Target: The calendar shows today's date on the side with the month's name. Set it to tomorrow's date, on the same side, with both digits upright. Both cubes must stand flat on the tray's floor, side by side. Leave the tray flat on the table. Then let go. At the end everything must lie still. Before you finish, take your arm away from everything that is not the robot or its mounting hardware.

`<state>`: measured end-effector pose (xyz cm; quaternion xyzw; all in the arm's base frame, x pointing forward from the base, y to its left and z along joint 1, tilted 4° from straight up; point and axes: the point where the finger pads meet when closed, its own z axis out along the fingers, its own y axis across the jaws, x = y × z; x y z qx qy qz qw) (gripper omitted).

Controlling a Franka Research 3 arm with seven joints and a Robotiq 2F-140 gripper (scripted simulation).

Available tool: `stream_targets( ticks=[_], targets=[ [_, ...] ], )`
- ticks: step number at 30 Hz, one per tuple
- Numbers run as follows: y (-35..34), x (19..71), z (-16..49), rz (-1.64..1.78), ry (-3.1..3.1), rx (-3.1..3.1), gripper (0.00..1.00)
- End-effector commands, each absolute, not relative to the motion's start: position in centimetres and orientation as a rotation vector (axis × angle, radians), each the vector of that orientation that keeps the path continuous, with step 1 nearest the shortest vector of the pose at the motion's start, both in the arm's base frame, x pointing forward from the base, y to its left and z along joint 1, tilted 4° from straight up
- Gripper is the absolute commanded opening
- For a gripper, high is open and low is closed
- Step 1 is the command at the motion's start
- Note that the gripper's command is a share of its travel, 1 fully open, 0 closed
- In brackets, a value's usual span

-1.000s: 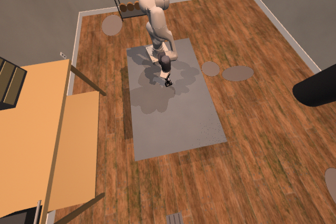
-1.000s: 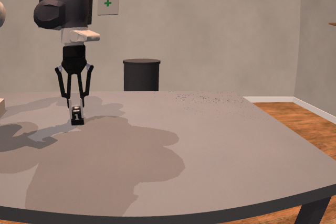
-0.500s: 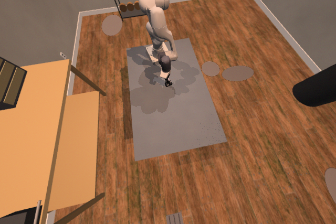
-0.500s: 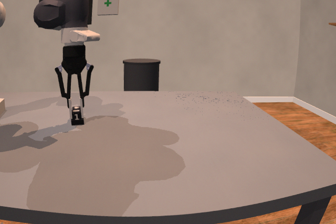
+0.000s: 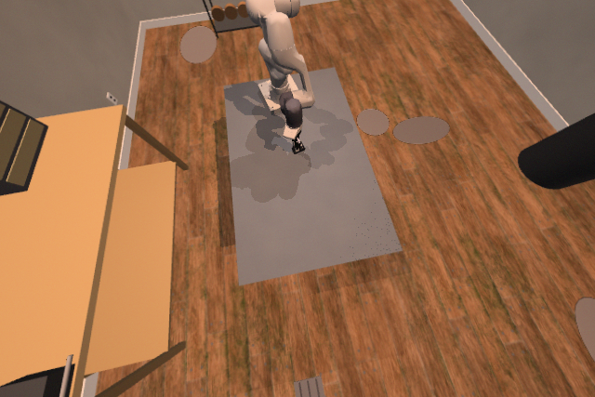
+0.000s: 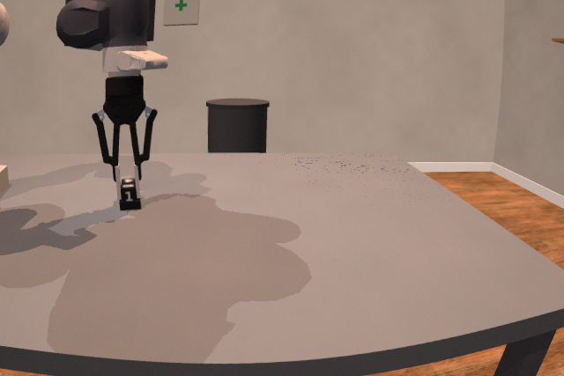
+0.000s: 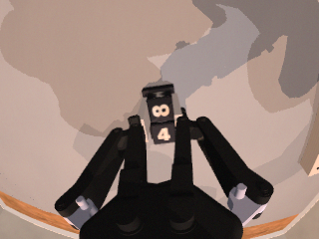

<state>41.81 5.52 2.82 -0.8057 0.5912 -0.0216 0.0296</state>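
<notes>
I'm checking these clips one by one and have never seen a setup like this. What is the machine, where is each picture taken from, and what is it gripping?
It is one pale robot arm bolted to a grey table. One picture looks down from the ceiling, one from the table's side, one from the arm's wrist. Its two-fingered gripper is shut on a small black calendar cube, whose bottom seems to be at the table. The side view shows a 1; the wrist view an 8 and a 4. No calendar tray is clearly in view.
</notes>
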Motion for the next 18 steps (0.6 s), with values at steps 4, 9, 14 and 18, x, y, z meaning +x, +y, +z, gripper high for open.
stream_targets(
  ticks=[4,9,14,18],
  targets=[
    [5.5,41.9,3.0,-0.068,1.824,-2.484,0.17],
    [5.5,41.9,3.2,-0.068,1.824,-2.483,0.17],
    [5.5,41.8,4.1,-0.068,1.824,-2.483,0.17],
    [5.5,41.7,5.2,-0.068,1.823,-2.483,0.17]
  ],
)
